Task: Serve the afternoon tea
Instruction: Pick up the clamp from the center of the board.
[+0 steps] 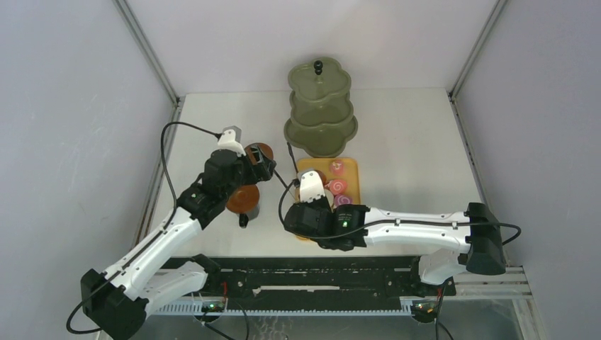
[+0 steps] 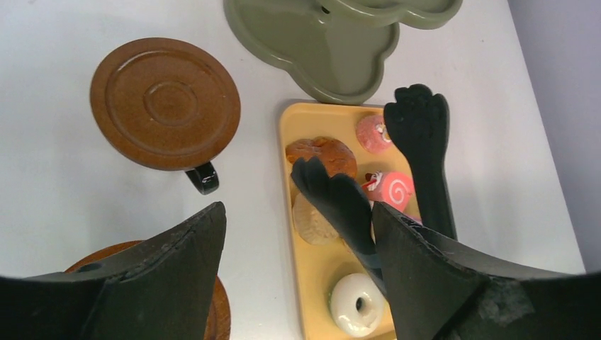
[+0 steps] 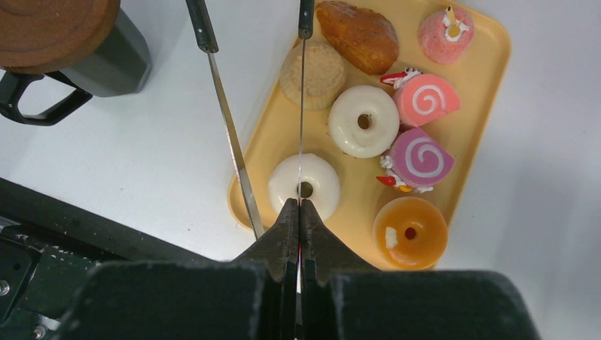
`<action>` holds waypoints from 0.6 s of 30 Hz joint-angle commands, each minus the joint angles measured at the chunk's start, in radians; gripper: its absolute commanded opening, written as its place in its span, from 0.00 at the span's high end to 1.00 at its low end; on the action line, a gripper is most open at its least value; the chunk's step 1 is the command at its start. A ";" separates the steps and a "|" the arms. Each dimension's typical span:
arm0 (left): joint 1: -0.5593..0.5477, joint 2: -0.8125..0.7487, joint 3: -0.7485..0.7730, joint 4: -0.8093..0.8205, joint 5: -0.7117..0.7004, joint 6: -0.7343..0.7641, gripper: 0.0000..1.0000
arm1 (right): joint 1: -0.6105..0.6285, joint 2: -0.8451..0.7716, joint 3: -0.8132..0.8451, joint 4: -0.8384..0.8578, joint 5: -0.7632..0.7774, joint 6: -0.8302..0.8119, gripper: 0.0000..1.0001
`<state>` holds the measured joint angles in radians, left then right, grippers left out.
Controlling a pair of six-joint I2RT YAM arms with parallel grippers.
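Observation:
The olive-green tiered stand (image 1: 320, 106) stands at the back with bare tiers; its lowest tier shows in the left wrist view (image 2: 333, 49). Pastries lie on the yellow tray (image 3: 489, 64): two white donuts (image 3: 364, 120), an orange donut (image 3: 409, 232), pink swirl cakes (image 3: 425, 99) and a brown bun (image 3: 358, 35). My right gripper (image 3: 299, 205) is shut on one arm of the black tongs (image 3: 301, 106), above the near white donut (image 3: 319, 188). The tong tips (image 2: 418, 120) hang open over the tray. My left gripper (image 2: 298, 212) is open and empty, between two saucer-topped brown cups (image 1: 243, 200) and the tray.
A brown saucer (image 2: 164, 103) lies on a cup whose black handle (image 2: 203, 177) sticks out below it. A second saucer edge (image 2: 212, 312) shows at the lower left. A beige round cake (image 3: 312, 74) and a pink cake with a candle (image 3: 445, 35) lie on the tray. The black rail (image 1: 319, 273) runs along the near edge.

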<state>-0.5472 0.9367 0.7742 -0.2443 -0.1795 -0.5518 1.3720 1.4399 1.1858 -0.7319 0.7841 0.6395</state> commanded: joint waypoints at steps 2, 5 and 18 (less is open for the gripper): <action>-0.021 0.031 0.100 0.011 0.056 -0.058 0.23 | 0.030 -0.036 0.006 0.024 0.078 0.008 1.00; -0.040 0.061 0.124 0.013 0.078 -0.074 0.26 | 0.040 -0.036 0.006 0.028 0.103 0.005 1.00; -0.089 0.069 0.097 0.012 0.121 -0.116 0.44 | 0.067 -0.002 0.005 0.067 0.217 0.003 1.00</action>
<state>-0.6315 1.0355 0.8642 -0.2573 -0.0738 -0.6468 1.4216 1.4384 1.1858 -0.7105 0.9287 0.6369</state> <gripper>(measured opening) 0.620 0.006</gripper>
